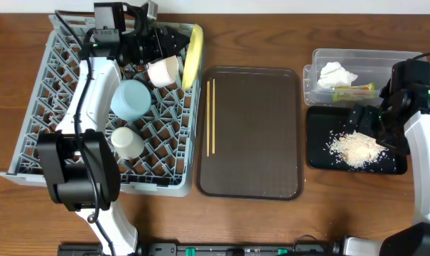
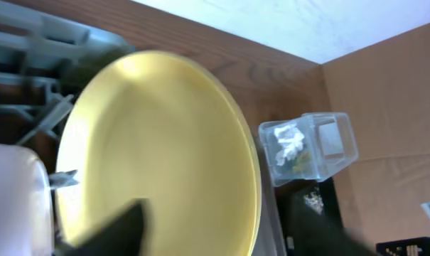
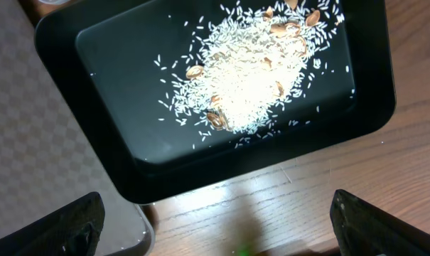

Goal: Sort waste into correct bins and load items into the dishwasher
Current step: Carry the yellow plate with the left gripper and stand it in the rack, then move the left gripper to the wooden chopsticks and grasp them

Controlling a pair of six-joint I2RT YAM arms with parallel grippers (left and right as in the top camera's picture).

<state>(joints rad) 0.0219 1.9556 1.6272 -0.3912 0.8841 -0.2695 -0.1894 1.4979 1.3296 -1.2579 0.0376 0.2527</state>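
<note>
The grey dish rack [image 1: 51,85] holds a light blue bowl [image 1: 131,99], a cream-white bowl [image 1: 163,71] and a small white cup [image 1: 127,142]. The yellow plate [image 1: 193,55] stands on edge at its right side. My left gripper [image 1: 158,44] is open at the plate [image 2: 158,142], its fingers either side of the rim. Chopsticks [image 1: 210,117] lie on the brown tray. The clear tub [image 1: 385,60] holds the tissue [image 1: 337,73] and wrapper [image 1: 353,91]. The black tray [image 1: 318,153] holds rice scraps [image 1: 355,148]. My right gripper [image 3: 215,227] is open and empty over that tray's edge.
The brown serving tray [image 1: 254,135] lies between the rack and the bins. In the right wrist view the black tray [image 3: 129,85] with rice [image 3: 250,78] sits beside bare wood table [image 3: 271,206]. The tub [image 2: 307,146] shows beyond the plate in the left wrist view.
</note>
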